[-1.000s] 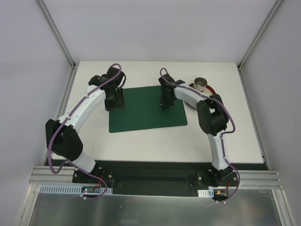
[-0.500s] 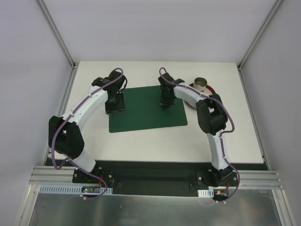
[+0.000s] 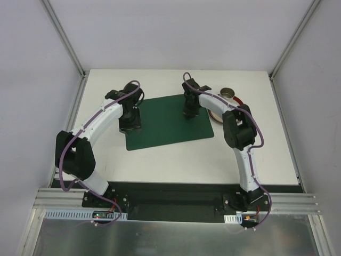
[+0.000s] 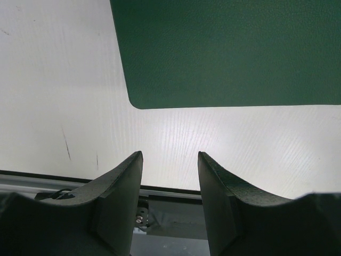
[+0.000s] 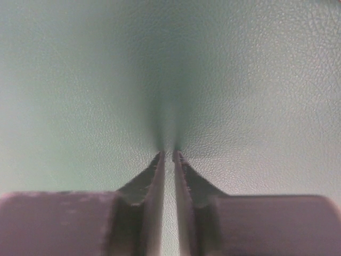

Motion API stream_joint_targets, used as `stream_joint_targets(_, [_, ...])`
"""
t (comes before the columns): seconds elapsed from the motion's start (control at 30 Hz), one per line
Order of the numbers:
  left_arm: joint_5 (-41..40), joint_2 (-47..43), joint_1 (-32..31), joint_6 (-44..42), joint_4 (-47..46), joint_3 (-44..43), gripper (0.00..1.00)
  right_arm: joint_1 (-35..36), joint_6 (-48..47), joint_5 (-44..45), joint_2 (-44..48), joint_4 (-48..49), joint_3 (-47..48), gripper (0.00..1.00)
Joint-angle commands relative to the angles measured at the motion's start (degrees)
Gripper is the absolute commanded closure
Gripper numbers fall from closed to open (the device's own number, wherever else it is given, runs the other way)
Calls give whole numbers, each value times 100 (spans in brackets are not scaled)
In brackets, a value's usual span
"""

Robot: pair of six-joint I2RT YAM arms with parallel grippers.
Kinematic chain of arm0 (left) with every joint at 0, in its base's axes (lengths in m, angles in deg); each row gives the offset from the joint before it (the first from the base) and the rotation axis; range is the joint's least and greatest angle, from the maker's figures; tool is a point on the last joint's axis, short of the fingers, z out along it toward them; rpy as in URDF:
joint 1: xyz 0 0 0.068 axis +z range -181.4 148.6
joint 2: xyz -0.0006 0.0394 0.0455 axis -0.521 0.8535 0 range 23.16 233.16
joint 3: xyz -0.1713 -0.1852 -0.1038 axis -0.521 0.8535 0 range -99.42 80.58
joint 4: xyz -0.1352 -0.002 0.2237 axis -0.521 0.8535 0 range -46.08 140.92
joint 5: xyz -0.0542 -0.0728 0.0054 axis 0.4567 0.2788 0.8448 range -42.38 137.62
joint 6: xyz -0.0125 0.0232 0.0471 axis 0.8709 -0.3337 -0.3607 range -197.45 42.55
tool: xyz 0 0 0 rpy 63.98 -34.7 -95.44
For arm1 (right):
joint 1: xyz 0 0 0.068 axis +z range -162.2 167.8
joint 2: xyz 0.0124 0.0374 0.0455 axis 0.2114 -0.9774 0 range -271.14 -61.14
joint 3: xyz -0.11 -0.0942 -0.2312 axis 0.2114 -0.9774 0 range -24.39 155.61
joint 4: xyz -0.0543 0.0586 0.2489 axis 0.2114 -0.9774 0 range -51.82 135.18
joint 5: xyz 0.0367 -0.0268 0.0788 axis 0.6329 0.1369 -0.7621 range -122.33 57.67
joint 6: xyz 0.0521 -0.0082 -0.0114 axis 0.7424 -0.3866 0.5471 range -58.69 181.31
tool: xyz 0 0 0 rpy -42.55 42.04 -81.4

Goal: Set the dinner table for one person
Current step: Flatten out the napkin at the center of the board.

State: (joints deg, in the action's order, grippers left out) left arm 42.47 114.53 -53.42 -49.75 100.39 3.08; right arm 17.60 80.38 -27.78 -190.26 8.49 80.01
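Note:
The white dinner table carries a dark green placemat lying slightly askew. My right gripper stands on the mat's far right part. In the right wrist view its jaws are almost closed, the gripper pressed tip-down onto the placemat, with nothing between them. My left gripper hovers at the mat's left edge. In the left wrist view this gripper is open and empty over the bare table, with the placemat's rounded corner beyond.
A round metal tin sits on a red-rimmed cream plate at the far right of the table, partly hidden by the right arm. Aluminium frame posts stand at the table's far corners. The table's near edge meets the black base rail.
The placemat's right end has slid right and away, turning the mat slightly. The right gripper moved with it. The left gripper shifted a little along the mat's left edge.

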Motion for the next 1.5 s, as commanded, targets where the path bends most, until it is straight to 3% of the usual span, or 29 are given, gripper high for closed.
stream_joint_targets(0.0, [-162, -50, 40, 121, -30, 173, 54, -9, -158, 89, 351, -6, -95, 73])
stream_joint_targets(0.07, [-171, 38, 40, 139, -92, 243, 54, 8, -219, 177, 650, 56, -209, 64])
stream_joint_targets(0.17, [-162, 222, 40, 139, -188, 270, 54, 17, -334, 344, 1098, 56, -358, 66])
stream_joint_targets(0.2, [-162, 275, 40, 148, -215, 270, 54, 17, -351, 448, 1239, 56, -411, 79])
stream_joint_targets(0.27, [-153, 433, 40, 165, -311, 226, 59, 69, -439, 581, 1624, 74, -560, 90])
stream_joint_targets(0.3, [-136, 495, 40, 156, -338, 209, 64, 96, -457, 712, 1749, 83, -622, 99])
stream_joint_targets(0.37, [-65, 714, 40, 165, -400, 112, 100, 201, -544, 844, 2143, 135, -815, 99])
stream_joint_targets(0.53, [-83, 1084, 40, 209, -514, 15, 100, 421, -624, 1293, 2804, 206, -1202, 99])
stream_joint_targets(1.07, [506, 1822, 110, 332, -1067, 261, 100, 562, -492, 1302, 4596, 417, -2090, 99])
stream_joint_targets(1.47, [787, 2359, 145, 262, -1129, 24, 100, 553, -536, 1469, 4984, 373, -2231, 99])
